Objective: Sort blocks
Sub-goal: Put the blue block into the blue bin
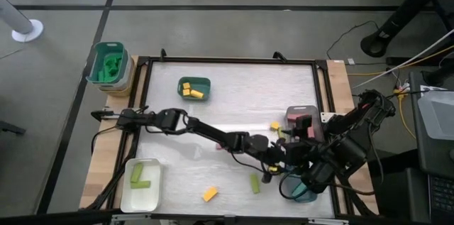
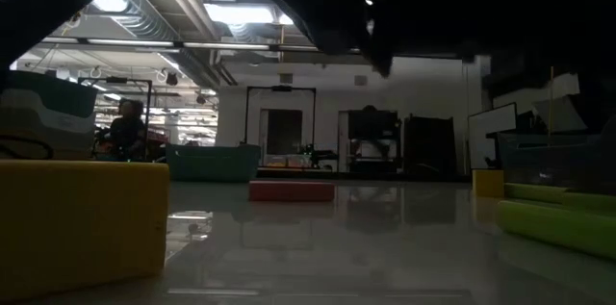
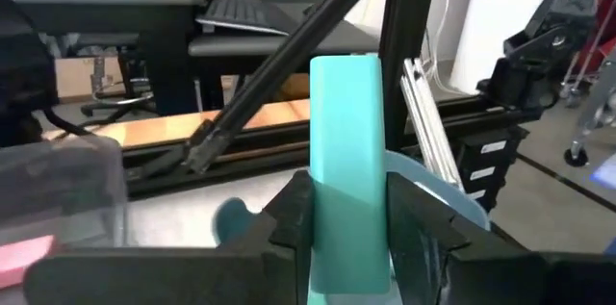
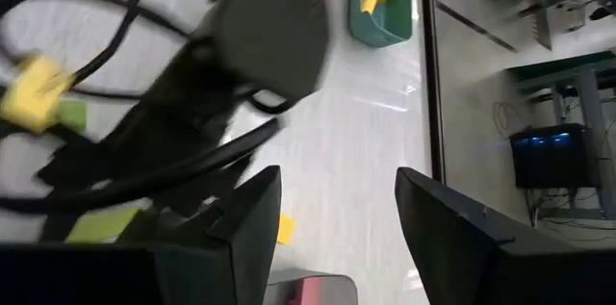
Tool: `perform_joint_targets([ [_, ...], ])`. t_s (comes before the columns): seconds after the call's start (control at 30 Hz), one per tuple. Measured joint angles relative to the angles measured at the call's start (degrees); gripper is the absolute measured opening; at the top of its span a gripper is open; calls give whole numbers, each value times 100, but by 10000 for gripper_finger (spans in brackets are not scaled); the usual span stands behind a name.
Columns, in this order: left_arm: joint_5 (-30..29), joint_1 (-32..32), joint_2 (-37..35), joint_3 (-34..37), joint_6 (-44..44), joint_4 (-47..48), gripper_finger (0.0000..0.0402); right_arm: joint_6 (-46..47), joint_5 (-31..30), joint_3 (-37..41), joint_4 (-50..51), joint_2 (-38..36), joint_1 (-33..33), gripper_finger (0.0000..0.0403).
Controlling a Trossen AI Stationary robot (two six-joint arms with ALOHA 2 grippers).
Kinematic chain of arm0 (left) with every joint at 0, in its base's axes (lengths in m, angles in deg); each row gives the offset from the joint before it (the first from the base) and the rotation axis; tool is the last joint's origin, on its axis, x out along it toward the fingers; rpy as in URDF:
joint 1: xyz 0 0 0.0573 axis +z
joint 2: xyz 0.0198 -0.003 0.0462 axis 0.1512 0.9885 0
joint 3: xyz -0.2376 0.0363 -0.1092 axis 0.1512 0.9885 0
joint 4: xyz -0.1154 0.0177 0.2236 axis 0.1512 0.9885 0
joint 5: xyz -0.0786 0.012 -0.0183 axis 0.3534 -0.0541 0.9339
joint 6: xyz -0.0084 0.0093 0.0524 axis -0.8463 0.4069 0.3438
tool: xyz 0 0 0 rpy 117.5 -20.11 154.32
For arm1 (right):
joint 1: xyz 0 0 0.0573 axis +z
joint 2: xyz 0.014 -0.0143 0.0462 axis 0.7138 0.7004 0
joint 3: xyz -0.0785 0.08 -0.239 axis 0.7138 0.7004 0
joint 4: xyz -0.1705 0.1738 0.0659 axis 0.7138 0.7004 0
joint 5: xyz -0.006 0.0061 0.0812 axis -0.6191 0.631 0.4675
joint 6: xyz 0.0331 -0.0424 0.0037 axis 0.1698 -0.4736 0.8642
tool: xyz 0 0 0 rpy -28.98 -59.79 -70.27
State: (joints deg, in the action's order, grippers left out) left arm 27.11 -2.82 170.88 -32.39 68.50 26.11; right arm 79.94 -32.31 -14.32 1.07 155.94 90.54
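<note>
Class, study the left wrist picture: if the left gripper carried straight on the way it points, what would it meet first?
Probably the light blue tray just beyond the teal block the left gripper holds; past it stands the table's black frame. Depth is hard to judge.

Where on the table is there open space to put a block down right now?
The far right stretch, between the green tray holding yellow blocks and the grey tray, is bare. So is the middle strip between the white tray and the loose yellow block. The near right corner is crowded: both arms meet there, and the left gripper holds a teal block.
</note>
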Motion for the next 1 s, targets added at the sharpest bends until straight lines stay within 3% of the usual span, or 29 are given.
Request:
perform_joint_targets([
  [0.27,-357,-157,546,-599,218,-6,93,-108,25,0,0,2,-344,207],
  [0.73,-540,-155,567,-621,965,29,120,-269,458,0,-2,4,-1084,207],
  [1.0,-537,-188,567,-621,1085,78,137,-267,624,0,-4,4,-1174,207],
])
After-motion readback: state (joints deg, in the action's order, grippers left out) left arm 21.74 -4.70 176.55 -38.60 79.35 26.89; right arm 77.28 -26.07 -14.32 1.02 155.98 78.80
